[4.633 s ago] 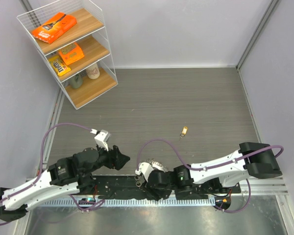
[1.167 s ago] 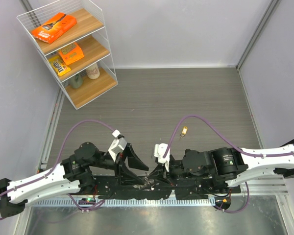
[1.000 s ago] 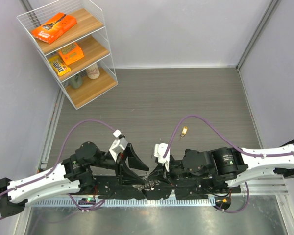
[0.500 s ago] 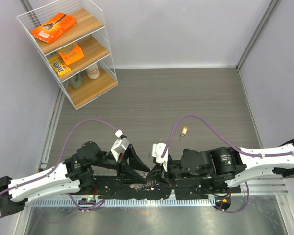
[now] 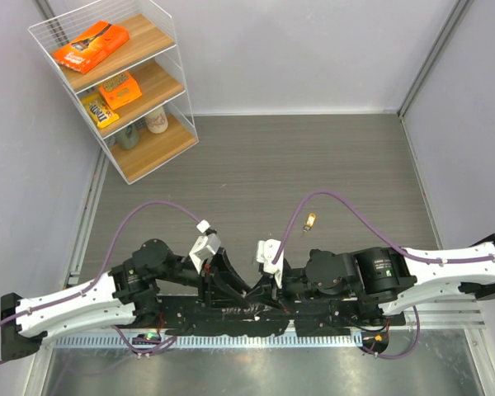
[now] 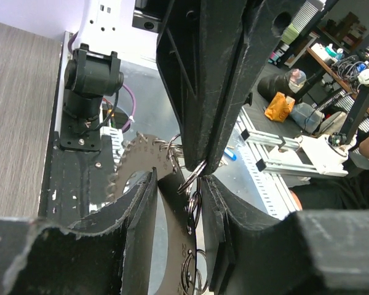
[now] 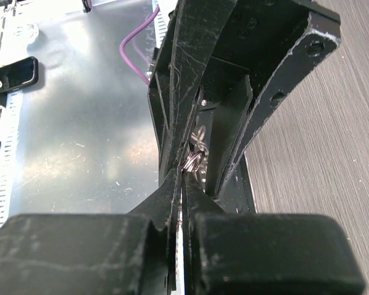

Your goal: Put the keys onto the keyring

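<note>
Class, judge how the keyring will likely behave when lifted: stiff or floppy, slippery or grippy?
Probably floppy: the keyring is many loose linked rings and a toothed plate, so it should sag and swing. Likely slippery: the right gripper pinches only thin bare wire.

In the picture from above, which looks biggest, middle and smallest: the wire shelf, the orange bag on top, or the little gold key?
Largest: the wire shelf.
Then the orange bag on its top board.
Smallest by far: the brass key on the table.
Nearness to the camera does not change this order.
</note>
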`<act>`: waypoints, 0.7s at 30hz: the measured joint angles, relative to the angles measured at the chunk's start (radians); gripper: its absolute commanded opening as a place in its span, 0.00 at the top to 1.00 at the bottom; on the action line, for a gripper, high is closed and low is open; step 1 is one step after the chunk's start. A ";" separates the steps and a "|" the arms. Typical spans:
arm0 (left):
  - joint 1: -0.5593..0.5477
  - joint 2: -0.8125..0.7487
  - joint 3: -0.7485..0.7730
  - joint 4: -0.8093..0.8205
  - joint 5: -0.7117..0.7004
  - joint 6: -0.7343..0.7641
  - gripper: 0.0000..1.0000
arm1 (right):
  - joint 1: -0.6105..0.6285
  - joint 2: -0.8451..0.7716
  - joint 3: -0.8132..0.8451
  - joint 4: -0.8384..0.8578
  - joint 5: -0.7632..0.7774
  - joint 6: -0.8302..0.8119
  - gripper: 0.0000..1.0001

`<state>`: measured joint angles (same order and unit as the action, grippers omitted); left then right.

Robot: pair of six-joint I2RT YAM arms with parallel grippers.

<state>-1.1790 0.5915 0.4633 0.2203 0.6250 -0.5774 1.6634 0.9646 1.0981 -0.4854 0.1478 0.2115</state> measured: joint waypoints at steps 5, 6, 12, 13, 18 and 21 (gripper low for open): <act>-0.006 0.003 0.000 0.002 -0.001 0.002 0.71 | 0.000 0.007 0.011 -0.002 0.000 0.000 0.94; -0.006 0.002 0.000 0.003 -0.001 0.003 0.73 | 0.000 0.009 0.012 -0.003 0.000 0.000 0.94; -0.007 -0.016 0.000 0.000 -0.008 0.007 1.00 | 0.000 0.017 0.021 -0.002 -0.001 0.000 0.94; -0.008 -0.019 0.000 -0.002 -0.013 0.008 1.00 | 0.000 0.018 0.022 -0.002 0.000 0.000 0.94; -0.013 -0.025 -0.004 0.002 -0.024 0.009 1.00 | 0.000 0.018 0.022 -0.002 0.000 0.000 0.94; -0.021 -0.029 -0.010 0.014 -0.032 0.009 1.00 | 0.000 0.017 0.022 -0.002 0.002 0.002 0.94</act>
<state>-1.1999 0.5625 0.4530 0.2340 0.5930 -0.5686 1.6634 0.9817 1.1202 -0.4873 0.1493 0.2131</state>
